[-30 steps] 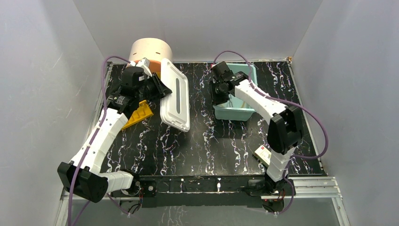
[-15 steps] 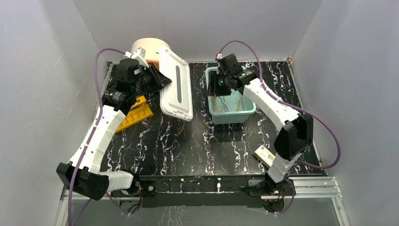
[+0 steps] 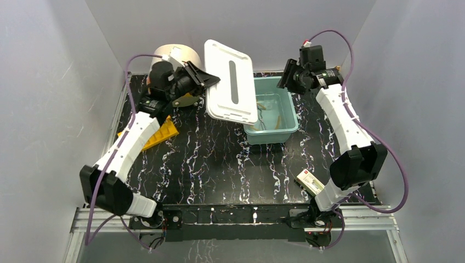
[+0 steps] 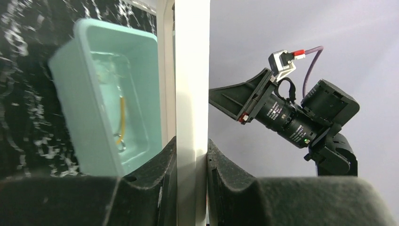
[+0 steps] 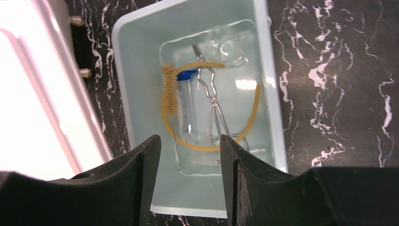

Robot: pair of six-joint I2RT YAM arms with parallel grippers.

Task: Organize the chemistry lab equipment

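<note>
Left gripper (image 4: 192, 150) clamps the white lid (image 3: 231, 90); right gripper (image 5: 189, 141), jaws apart, faces the teal bin (image 3: 274, 132) holding hose (image 5: 257, 106), wire clamp (image 5: 217, 110), flask (image 5: 226, 40).

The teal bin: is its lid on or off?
Off. The left gripper holds the white lid raised beside the teal bin; the amber rubber hose inside shows uncovered.

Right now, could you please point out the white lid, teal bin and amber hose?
white lid (image 3: 219, 93), top external view, flat panel left of its slot.
teal bin (image 3: 271, 136), top external view, near outer wall.
amber hose (image 5: 200, 147), right wrist view, bottom of its loop.
</note>
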